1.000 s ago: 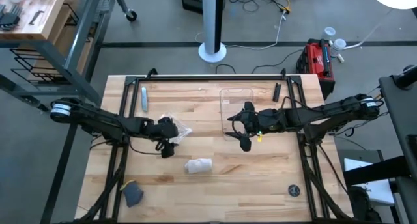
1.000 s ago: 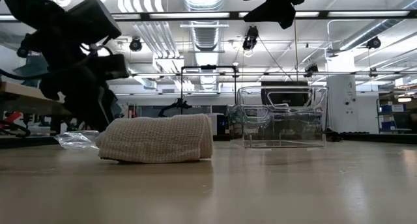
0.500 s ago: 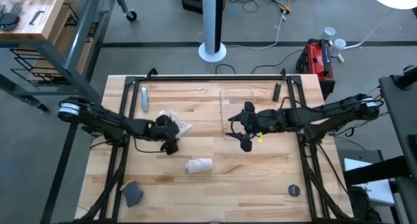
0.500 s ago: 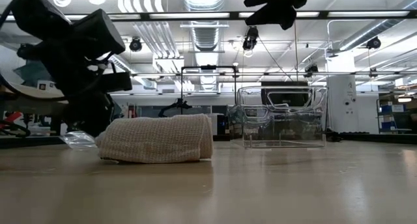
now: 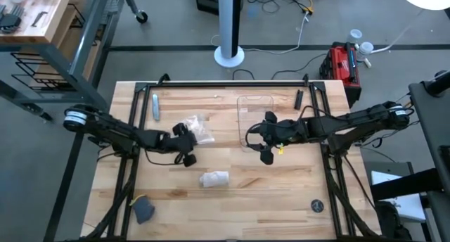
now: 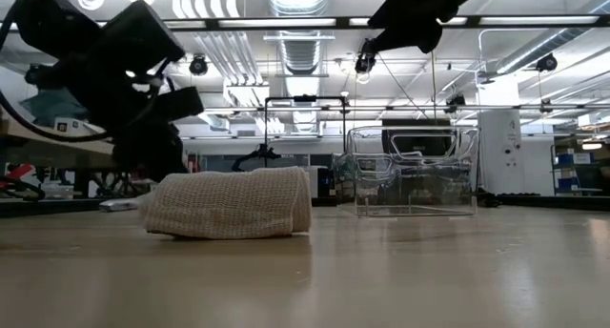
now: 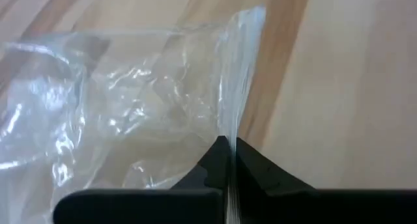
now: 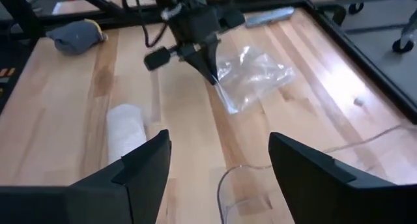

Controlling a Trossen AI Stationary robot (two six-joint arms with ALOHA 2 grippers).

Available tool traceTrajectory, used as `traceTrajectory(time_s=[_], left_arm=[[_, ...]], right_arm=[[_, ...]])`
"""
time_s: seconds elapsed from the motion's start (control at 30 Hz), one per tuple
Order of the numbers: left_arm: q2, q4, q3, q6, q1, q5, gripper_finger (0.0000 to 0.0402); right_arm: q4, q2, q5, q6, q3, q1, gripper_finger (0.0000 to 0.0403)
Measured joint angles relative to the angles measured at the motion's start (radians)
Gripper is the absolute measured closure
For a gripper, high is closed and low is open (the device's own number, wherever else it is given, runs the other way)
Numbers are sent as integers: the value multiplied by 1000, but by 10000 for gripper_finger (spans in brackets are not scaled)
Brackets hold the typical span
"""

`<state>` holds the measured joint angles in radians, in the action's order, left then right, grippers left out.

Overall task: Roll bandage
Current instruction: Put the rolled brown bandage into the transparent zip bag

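The bandage [image 5: 214,179] lies as a small whitish roll on its side on the wood, near the table's middle; the low view shows the bandage [image 6: 229,202] up close. No gripper touches it. My left gripper [image 5: 188,138] stands just beyond it toward the far left, shut on the clear plastic wrapper [image 5: 196,129]. My right gripper [image 5: 256,138] hovers open over the near left corner of the clear tray [image 5: 254,101], with nothing between its fingers [image 8: 146,165]. My left gripper pinches a thin edge of the wrapper [image 7: 229,140] between its two shut fingers. The fingers [image 8: 210,73] slant down at it from the table's left. The rest of the wrapper [image 8: 254,73] spreads away from the fingertips, crumpled and slack, low over the wood.
A grey bundle [image 5: 144,210] lies near the front left corner, a flat grey piece [image 5: 155,105] at the far left, a small black piece [image 5: 299,98] at the far right, a dark disc [image 5: 318,206] at the front right. Bare wood surrounds the roll.
My left gripper has shut on the wrapper's edge after moving a little toward the table's right. The wrapper now lies slightly nearer the far edge than before. The bandage roll has stayed where it was.
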<state>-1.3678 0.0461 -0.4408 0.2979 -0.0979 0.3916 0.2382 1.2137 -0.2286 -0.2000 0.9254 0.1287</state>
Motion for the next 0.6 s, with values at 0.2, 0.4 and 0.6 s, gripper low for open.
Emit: traceTrajectory(time_s=[0.2, 0.4, 0.6], left_arm=[[11, 53, -1, 0, -45, -1, 401], [22, 151, -1, 11, -96, -6, 401], [56, 341, -2, 21, -130, 9, 401]], right_arm=[[-33, 0, 74, -53, -38, 40, 171], [-193, 1, 71, -54, -98, 110, 192], [-400, 123, -6, -65, -96, 144, 205]])
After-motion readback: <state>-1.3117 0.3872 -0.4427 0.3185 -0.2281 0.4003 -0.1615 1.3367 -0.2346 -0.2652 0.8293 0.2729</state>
